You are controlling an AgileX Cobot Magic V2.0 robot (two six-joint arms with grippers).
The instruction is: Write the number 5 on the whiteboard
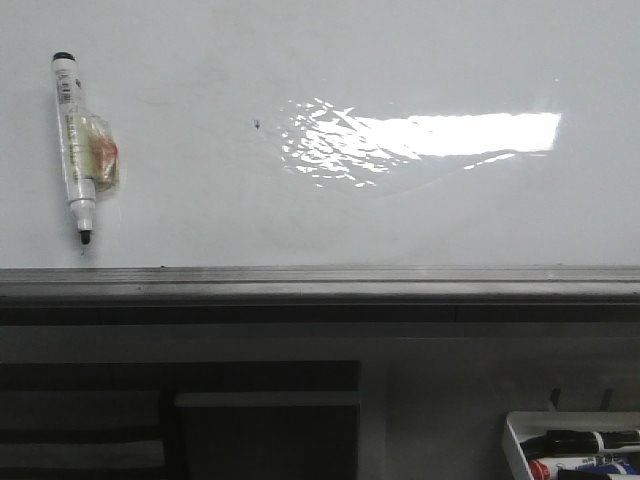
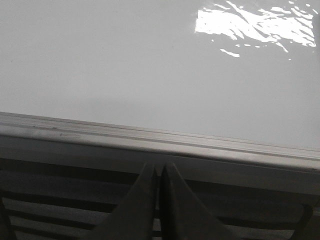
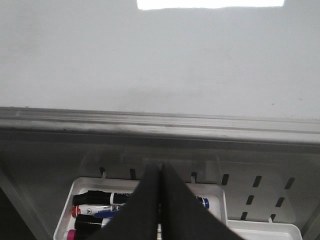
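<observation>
The whiteboard lies flat and glossy, with a bright light glare and a grey metal strip along its near edge. No number 5 shows on it; only a tiny dark speck marks the surface. An uncapped white marker with a black tip lies at the board's left, tip toward me. In the left wrist view my left gripper is shut and empty, short of the strip. In its own wrist view my right gripper is shut and empty above a white marker tray. Neither gripper appears in the front view.
The white tray at the lower right holds several markers, black, red-capped and blue among them. A grey perforated panel lies beside the tray. Dark slatted structure sits below the board's near edge on the left.
</observation>
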